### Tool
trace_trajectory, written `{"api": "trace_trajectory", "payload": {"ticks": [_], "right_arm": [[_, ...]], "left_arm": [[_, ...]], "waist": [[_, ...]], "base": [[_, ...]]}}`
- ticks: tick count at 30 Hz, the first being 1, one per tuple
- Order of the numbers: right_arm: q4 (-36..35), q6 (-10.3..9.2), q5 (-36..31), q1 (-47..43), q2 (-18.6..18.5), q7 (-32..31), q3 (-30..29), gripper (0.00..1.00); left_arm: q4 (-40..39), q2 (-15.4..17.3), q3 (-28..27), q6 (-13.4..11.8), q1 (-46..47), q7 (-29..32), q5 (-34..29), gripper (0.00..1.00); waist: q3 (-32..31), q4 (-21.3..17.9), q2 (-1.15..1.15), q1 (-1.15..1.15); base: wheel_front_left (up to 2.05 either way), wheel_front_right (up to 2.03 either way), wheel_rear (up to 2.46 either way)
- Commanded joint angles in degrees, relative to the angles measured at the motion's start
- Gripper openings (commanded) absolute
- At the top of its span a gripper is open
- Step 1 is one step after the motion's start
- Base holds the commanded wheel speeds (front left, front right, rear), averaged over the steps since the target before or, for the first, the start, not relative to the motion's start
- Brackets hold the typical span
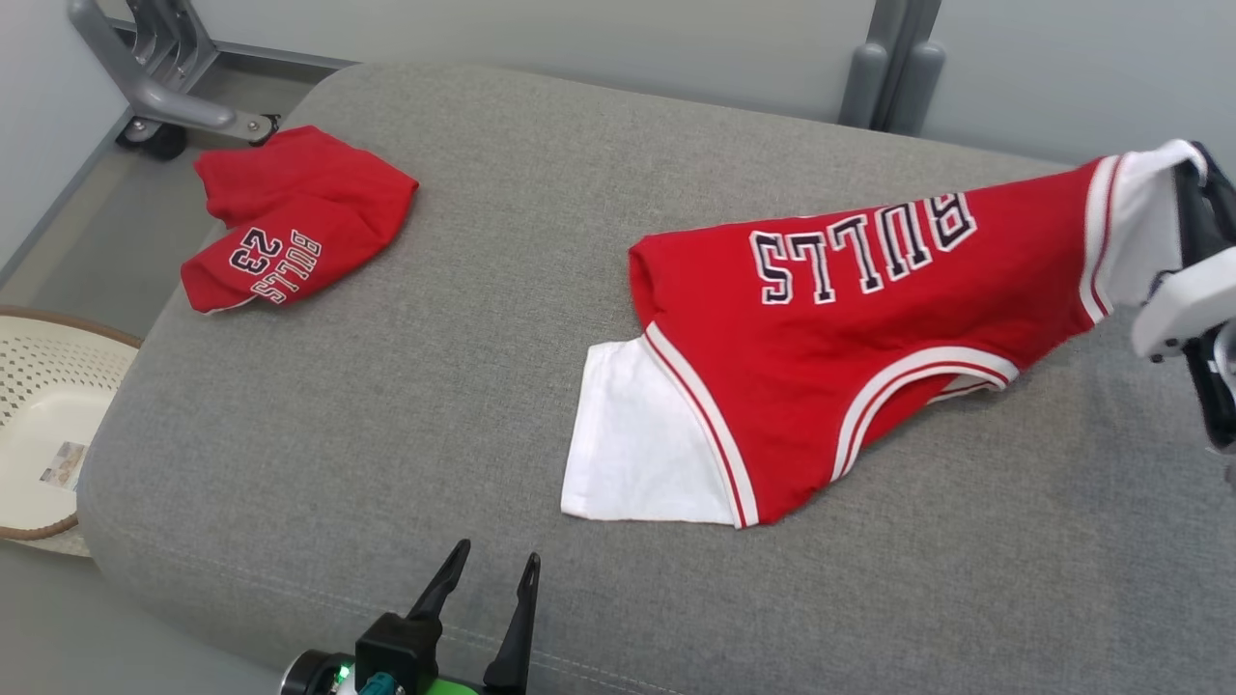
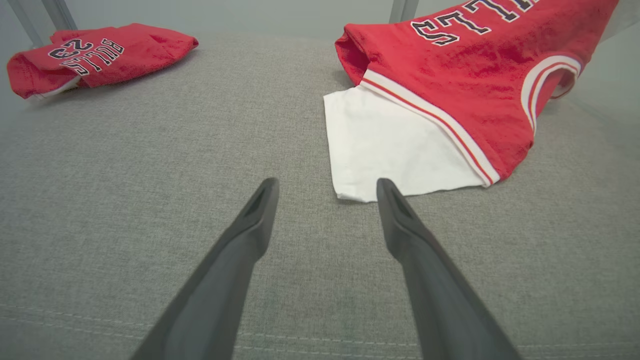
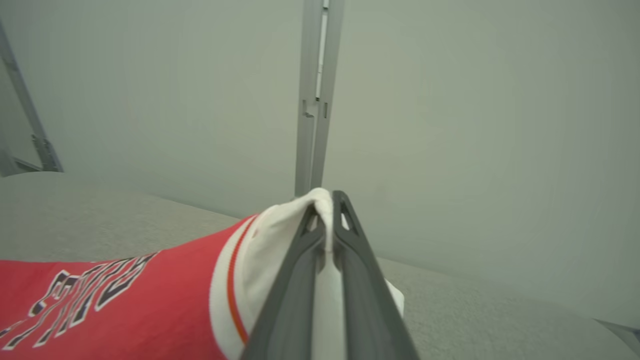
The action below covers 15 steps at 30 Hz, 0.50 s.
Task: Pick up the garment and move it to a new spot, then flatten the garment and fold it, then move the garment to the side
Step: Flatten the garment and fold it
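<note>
Right now I have right gripper (image 3: 327,200) clamped on white sleeve end of garment (image 1: 850,319). That end lifted off grey cushion (image 1: 386,405) at right side. Rest of jersey drapes down, other white sleeve (image 1: 642,444) lying flat on cushion. My left gripper (image 1: 492,558) spread wide, holding nothing, hovering near that flat sleeve. My read on progress: early. Pick-up under way; garment not yet flattened, folded or moved aside. Also second red jersey (image 1: 290,222) sits folded at far left, well apart.
</note>
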<state>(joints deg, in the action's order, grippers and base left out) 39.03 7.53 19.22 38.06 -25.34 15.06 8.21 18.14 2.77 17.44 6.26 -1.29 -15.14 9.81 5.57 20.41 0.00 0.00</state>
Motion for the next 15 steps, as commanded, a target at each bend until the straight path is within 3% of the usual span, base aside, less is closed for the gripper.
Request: {"api": "trace_trajectory", "payload": {"ticks": [1, 7, 11, 15], "right_arm": [[3.59, -0.09, -1.21, 0.64, -0.55, -0.01, -1.86, 1.0], [9.8, -0.08, -4.8, 2.65, 0.06, 0.15, -7.21, 1.0], [5.83, -0.08, -5.1, -0.65, 3.14, 0.18, -7.67, 1.0], [0.81, -0.08, -3.49, -6.69, 6.77, 0.14, -3.76, 1.0]], "left_arm": [[0.05, 0.2, -0.09, -0.19, 0.98, -0.02, -0.49, 1.0], [0.41, 0.2, -0.57, -0.62, 0.9, -0.02, -0.86, 1.0], [0.6, 0.21, -0.65, -0.61, 0.52, -0.02, -0.66, 1.0], [0.73, 0.21, -0.31, -0.51, 0.26, -0.02, -0.27, 1.0]], "waist": [[1.29, -0.44, 0.0, 0.0], [1.17, -2.06, 0.0, 0.0], [0.19, -3.6, 0.0, 0.0], [-0.61, -5.16, 0.0, 0.0]], "base": [[0.0, 0.0, 0.0], [0.0, 0.0, 0.0], [0.0, 0.0, 0.0], [0.0, 0.0, 0.0]]}}
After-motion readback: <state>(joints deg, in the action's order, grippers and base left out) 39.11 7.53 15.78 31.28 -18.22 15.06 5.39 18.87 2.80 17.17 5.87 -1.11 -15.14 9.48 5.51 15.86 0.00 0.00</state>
